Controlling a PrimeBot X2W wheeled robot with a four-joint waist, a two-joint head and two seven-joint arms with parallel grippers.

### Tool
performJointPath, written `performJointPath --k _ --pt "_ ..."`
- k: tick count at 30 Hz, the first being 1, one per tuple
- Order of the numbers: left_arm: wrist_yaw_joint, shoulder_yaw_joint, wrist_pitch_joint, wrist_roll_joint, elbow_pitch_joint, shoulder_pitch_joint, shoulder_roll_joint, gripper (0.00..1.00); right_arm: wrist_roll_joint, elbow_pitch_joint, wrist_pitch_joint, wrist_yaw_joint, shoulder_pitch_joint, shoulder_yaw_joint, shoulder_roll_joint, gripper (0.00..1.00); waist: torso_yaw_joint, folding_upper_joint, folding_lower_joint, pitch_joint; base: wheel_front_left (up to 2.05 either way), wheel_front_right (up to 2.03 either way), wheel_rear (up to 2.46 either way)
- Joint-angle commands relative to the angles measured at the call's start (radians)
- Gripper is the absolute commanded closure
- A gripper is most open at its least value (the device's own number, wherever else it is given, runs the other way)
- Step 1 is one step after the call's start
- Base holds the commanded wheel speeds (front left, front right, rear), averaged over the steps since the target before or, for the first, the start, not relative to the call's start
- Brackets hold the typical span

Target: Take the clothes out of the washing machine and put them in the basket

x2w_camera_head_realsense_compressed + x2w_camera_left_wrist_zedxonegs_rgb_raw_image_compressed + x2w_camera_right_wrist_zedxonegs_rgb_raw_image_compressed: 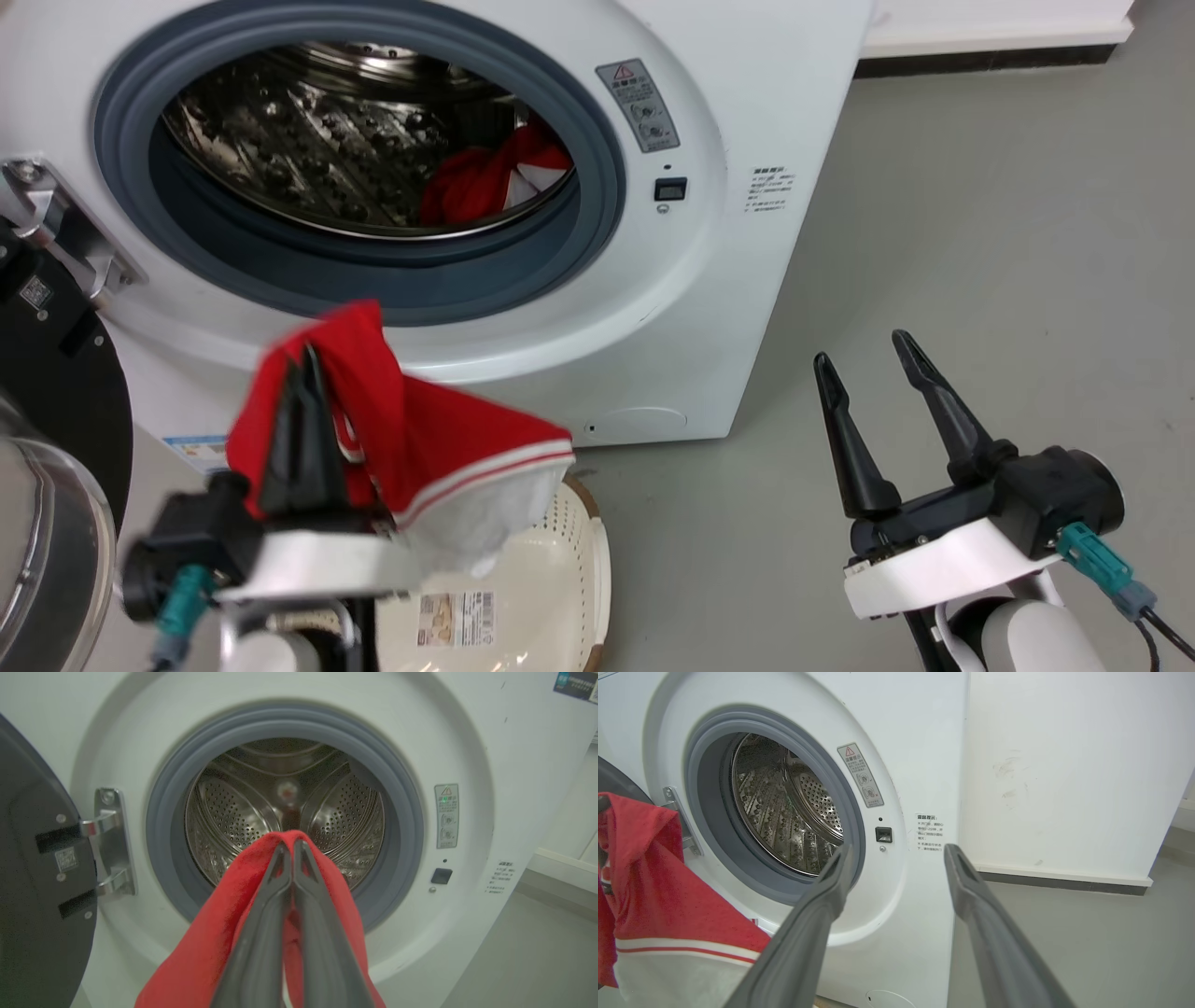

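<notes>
Floor [980,233] in smooth grey meeting white wall [1064,765]; gripping red garment [439,439] in closed left gripper [303,359] over basket [560,579]; holding right gripper [861,347] wide apart, empty; leaving another garment [476,187] inside washing machine [747,93]

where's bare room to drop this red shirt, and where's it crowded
Free: inside the basket, under the held garment; grey floor between the washing machine and the right gripper. Crowded: the right side of the drum, where another red garment lies.

Plain grey floor [990,243] meets white wall [1064,742] at the back, w/ dark skirting strip [1064,883] along wall's base & faint scuff marks [1008,772] higher up.
</notes>
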Motion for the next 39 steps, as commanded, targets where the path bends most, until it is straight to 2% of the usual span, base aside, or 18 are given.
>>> performJointPath --k 1,7,12,16,25,31,32,39 --pt "0.000 -0.003 -0.005 -0.016 0.017 0.021 -0.013 1.00 -0.011 -0.007 0.000 0.000 -0.003 -0.001 0.001 0.00 0.008 0.0000 0.0001 0.018 0.00 0.00 0.00" --pt "-0.034 -0.027 -0.030 -0.075 0.267 0.057 -0.057 1.00 -0.022 -0.024 0.002 0.000 -0.034 -0.010 0.001 0.00 0.039 0.0000 0.0001 0.092 0.00 0.00 0.00" --pt "-0.089 -0.036 -0.043 -0.110 0.509 -0.051 -0.078 1.00 -0.034 -0.040 0.003 0.000 -0.071 -0.004 0.001 0.00 0.057 0.0000 0.0001 0.187 0.00 0.00 0.00" --pt "-0.110 -0.025 -0.044 -0.098 0.647 -0.167 -0.088 1.00 -0.044 -0.053 0.000 0.000 -0.109 0.002 0.001 0.00 0.056 0.0000 0.0001 0.282 0.00 0.00 0.00" --pt "-0.107 -0.002 -0.043 -0.067 0.894 -0.396 -0.095 1.00 -0.040 -0.052 -0.025 0.000 -0.192 0.018 0.001 0.00 0.002 0.0000 0.0001 0.500 0.00 0.00 0.00" --pt "-0.108 0.010 -0.043 -0.045 1.019 -0.499 -0.095 1.00 -0.031 -0.040 -0.045 0.000 -0.229 0.025 0.001 0.00 -0.027 0.0000 0.0001 0.603 0.00 0.00 0.00" --pt "-0.105 0.017 -0.043 -0.039 1.094 -0.544 -0.094 1.00 -0.031 -0.029 -0.055 0.000 -0.245 0.033 0.001 0.00 -0.035 0.0000 0.0001 0.641 0.00 0.00 0.00" --pt "-0.086 0.028 -0.043 -0.031 1.240 -0.616 -0.091 1.00 -0.031 -0.011 -0.069 0.000 -0.269 0.043 0.001 0.00 -0.041 0.0000 0.0001 0.692 0.00 0.00 0.00"
